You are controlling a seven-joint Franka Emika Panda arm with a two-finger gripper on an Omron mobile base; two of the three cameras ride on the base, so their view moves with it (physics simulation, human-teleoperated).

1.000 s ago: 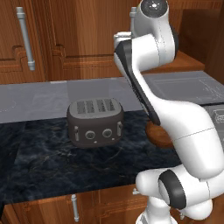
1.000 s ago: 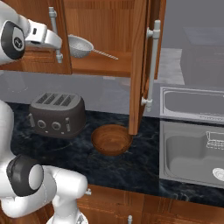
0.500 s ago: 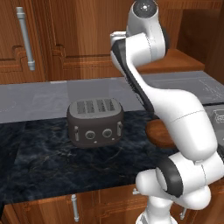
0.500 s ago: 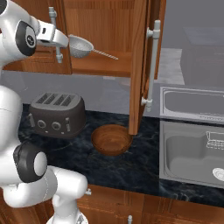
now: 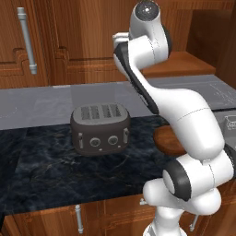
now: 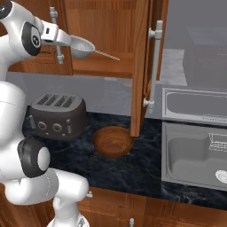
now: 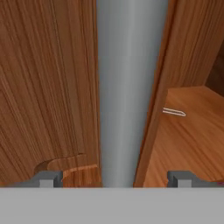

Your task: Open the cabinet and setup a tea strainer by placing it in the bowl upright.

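From the right base view I see the cabinet (image 6: 141, 66) with its right door swung open toward me, edge on, its long silver handle (image 6: 153, 71) facing the sink (image 6: 195, 153). The tea strainer (image 6: 82, 47) lies on the wooden shelf inside, cup to the left and thin handle running right and slightly down. My arm's hand is up at shelf height, just left of the strainer cup; from this side they look to be touching or nearly so, but I cannot tell which. In the hand view the gripper (image 7: 114, 178) has its two dark fingertips far apart at the bottom corners, with the left door's silver handle between them, but the jaws stand wide and hold nothing. That view looks past the door's edge, and the tip of the strainer's handle (image 7: 174, 112) shows on the shelf, up and to the right of the fingers. The bowl (image 6: 113, 141) sits on the dark counter just right of the toaster (image 6: 56, 116), below the open door.
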